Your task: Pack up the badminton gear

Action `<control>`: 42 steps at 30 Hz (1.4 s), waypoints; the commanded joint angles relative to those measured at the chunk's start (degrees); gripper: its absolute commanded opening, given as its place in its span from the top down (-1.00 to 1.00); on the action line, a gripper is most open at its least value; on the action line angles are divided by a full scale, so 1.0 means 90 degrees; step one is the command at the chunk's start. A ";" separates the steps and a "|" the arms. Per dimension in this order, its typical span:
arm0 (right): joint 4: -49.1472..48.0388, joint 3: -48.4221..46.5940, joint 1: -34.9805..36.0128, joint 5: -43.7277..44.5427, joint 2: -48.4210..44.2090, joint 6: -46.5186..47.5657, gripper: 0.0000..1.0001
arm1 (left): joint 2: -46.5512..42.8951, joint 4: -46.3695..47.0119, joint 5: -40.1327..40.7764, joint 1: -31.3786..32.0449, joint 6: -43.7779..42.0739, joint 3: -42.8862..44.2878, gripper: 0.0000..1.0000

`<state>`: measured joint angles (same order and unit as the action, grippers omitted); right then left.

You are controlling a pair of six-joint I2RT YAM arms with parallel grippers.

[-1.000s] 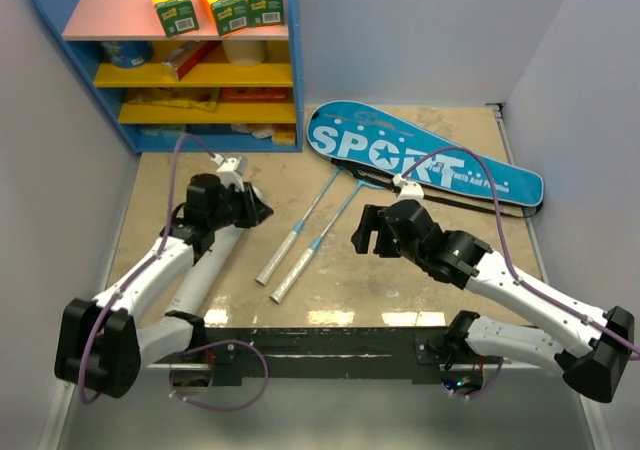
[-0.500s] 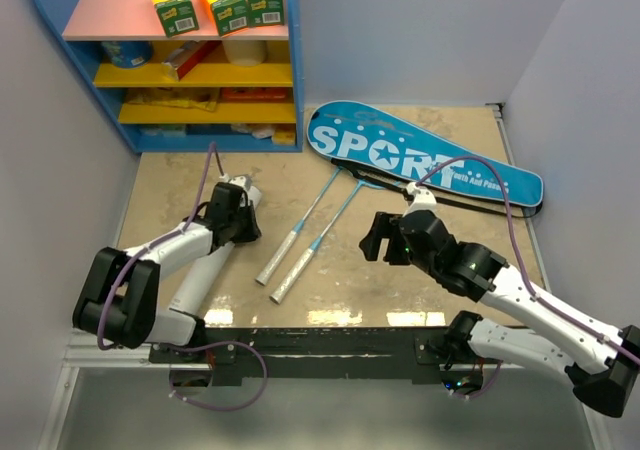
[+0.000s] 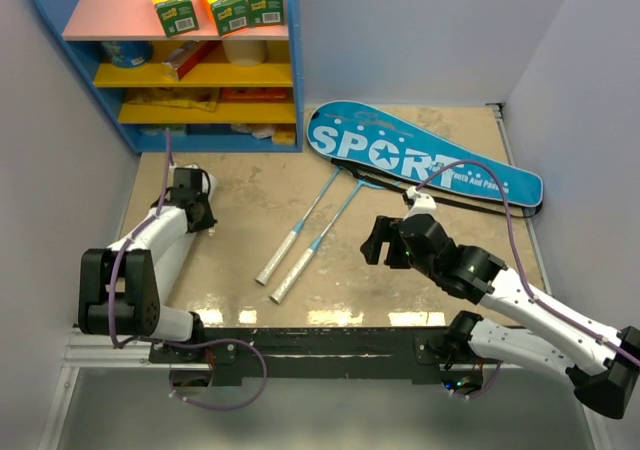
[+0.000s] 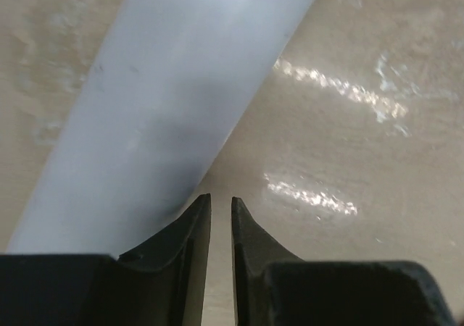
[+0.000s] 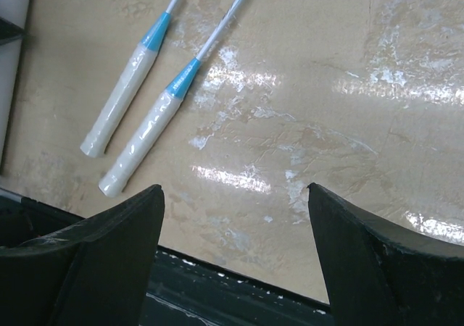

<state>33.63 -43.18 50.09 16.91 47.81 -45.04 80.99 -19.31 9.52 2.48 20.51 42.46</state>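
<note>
Lying side by side on the glossy, mottled beige table point(image 3: 250, 185): two slim rackets point(image 3: 294, 272).
Their pale wrapped handles taper into light-blue collars and thin shafts that reach the edge of the blue, teardrop-shaped "SPORT" bag point(image 3: 420, 160), heads hidden there. The right gripper point(image 5: 235, 192) hangs near the handles, black fingers spread wide; the left gripper point(image 4: 221, 199), well apart, has its fingers nearly together on nothing.

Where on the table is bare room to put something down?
Bare tabletop lies between the left arm and the racket handles, near the shelf; also between the handles and the right arm. Crowded where the racket shafts meet the blue bag.
</note>
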 commanded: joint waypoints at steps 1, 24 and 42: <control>-0.0269 0.0081 -0.0028 0.0035 -0.0029 -0.0094 -0.67 | 0.0209 -0.0335 0.0329 -0.0285 -0.0541 0.0595 0.57; -0.0611 -0.1842 -0.3035 0.0200 0.3101 0.1995 -0.75 | -0.1586 0.0739 -0.2943 0.0104 -0.0043 0.0264 0.65; -0.0600 -0.3884 -0.3172 0.3187 0.6748 0.4544 -0.64 | -0.2251 0.1413 -0.3655 0.1491 -0.0111 -0.0762 0.61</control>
<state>31.79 -75.61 21.80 36.69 106.94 -10.76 62.54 -10.17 -20.53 13.85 18.96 36.62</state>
